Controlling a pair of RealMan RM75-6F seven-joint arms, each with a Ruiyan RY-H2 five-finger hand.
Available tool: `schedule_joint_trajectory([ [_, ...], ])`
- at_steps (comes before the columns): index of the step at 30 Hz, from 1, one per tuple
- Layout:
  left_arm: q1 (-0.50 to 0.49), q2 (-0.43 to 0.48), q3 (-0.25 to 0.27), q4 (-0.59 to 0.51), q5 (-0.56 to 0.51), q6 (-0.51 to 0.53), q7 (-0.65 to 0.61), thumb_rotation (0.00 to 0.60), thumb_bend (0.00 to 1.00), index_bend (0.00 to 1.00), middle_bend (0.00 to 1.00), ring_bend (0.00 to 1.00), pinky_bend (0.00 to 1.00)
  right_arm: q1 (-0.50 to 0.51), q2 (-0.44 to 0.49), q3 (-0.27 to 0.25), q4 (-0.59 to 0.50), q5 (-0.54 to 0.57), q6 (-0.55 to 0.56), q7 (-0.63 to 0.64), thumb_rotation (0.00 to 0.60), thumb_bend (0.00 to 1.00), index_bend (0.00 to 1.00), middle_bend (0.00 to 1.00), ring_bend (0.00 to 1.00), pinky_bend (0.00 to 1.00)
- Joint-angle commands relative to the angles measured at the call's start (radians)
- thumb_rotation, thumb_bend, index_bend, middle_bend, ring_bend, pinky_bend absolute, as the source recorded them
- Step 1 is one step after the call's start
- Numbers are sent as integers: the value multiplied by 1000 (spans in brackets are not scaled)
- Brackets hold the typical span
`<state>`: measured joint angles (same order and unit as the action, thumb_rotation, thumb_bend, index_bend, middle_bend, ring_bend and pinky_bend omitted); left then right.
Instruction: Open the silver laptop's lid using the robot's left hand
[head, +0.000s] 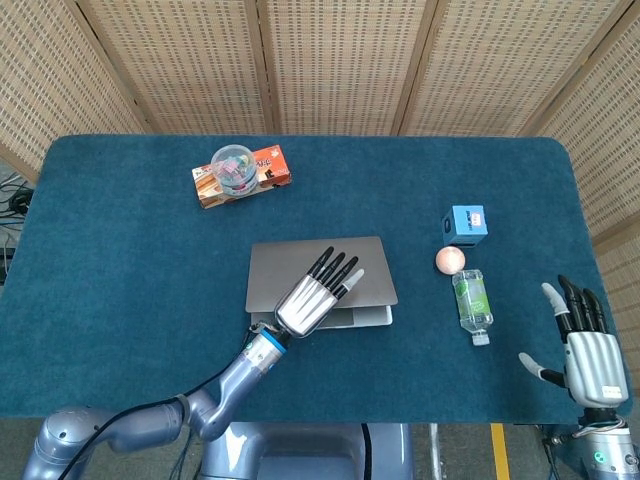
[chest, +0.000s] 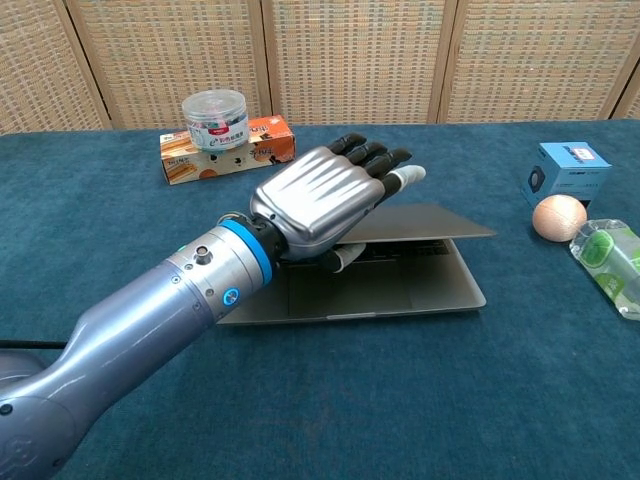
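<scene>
Fingers (chest: 375, 155) of my left hand (chest: 318, 195) lie flat over the lid (chest: 430, 222), thumb hooked under its front edge, so I grasp the lid between them. My laptop (head: 320, 285) sits near the table's (head: 120, 260) middle, base flat on the blue cloth. I judge the job about a third done: the lid is off the base and gapes at a shallow angle, keyboard just showing in the chest view. What's left is swinging it up to standing. My right hand (head: 582, 345) hangs off the table's right edge, fingers spread, grasping nothing.
</scene>
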<state>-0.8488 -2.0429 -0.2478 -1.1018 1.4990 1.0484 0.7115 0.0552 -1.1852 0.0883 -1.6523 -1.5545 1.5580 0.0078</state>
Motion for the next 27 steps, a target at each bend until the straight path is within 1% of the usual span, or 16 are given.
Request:
schedule_joint_trajectory([
  [1, -6, 8, -6, 2, -13, -6, 5, 600, 479, 0, 0, 0, 0, 26, 4, -14, 12, -26, -42, 37, 600, 0, 86, 0, 0, 0],
  [3, -13, 14, -15, 1, -23, -13, 3, 600, 479, 0, 0, 0, 0, 58, 9, -27, 32, -58, -89, 60, 600, 16, 118, 22, 0, 0],
  [4, -17, 19, -17, -2, -28, -18, -1, 600, 479, 0, 0, 0, 0, 76, 11, -31, 46, -74, -111, 74, 600, 75, 146, 48, 0, 11],
  [6, -24, 31, -19, -9, -34, -26, -11, 600, 479, 0, 0, 0, 0, 111, 12, -38, 68, -108, -147, 104, 600, 257, 179, 91, 0, 49],
  [8, -29, 45, -16, -20, -33, -33, -27, 600, 479, 0, 0, 0, 0, 160, 11, -48, 88, -149, -200, 153, 600, 499, 203, 108, 0, 97],
  [9, -33, 55, -13, -24, -30, -35, -28, 600, 479, 0, 0, 0, 0, 201, 11, -56, 98, -174, -252, 186, 600, 562, 208, 109, 0, 104],
  [11, -36, 68, -9, -32, -30, -39, -33, 600, 479, 0, 0, 0, 0, 243, 14, -61, 110, -190, -302, 222, 600, 710, 217, 110, 0, 113],
  [12, -36, 74, -8, -38, -34, -42, -37, 600, 478, 0, 0, 0, 0, 264, 13, -63, 116, -199, -325, 238, 600, 753, 218, 111, 0, 114],
  [14, -37, 83, -6, -48, -39, -47, -43, 600, 477, 0, 0, 0, 0, 289, 10, -65, 121, -206, -353, 252, 600, 882, 219, 111, 0, 118],
  [16, -39, 93, -4, -57, -41, -51, -48, 600, 477, 0, 0, 0, 0, 322, 1, -65, 125, -211, -395, 255, 600, 959, 219, 111, 0, 118],
  [17, -41, 102, -3, -65, -42, -54, -51, 600, 478, 0, 0, 0, 0, 345, -4, -64, 125, -209, -429, 248, 600, 987, 219, 111, 0, 118],
  [19, -44, 115, -1, -78, -44, -58, -55, 600, 479, 0, 0, 0, 0, 375, -13, -63, 122, -205, -474, 232, 600, 1000, 219, 111, 3, 118],
  [20, -45, 117, 0, -80, -44, -59, -56, 600, 479, 0, 0, 0, 0, 381, -14, -63, 120, -202, -484, 231, 600, 1000, 219, 111, 6, 119],
  [24, -53, 136, 1, -98, -45, -64, -61, 600, 479, 0, 0, 0, 0, 440, -37, -58, 104, -163, -588, 238, 600, 1000, 219, 115, 22, 124],
  [27, -57, 145, 4, -105, -46, -62, -56, 600, 479, 0, 0, 0, 0, 465, -53, -60, 104, -140, -632, 234, 600, 1000, 220, 118, 29, 127],
])
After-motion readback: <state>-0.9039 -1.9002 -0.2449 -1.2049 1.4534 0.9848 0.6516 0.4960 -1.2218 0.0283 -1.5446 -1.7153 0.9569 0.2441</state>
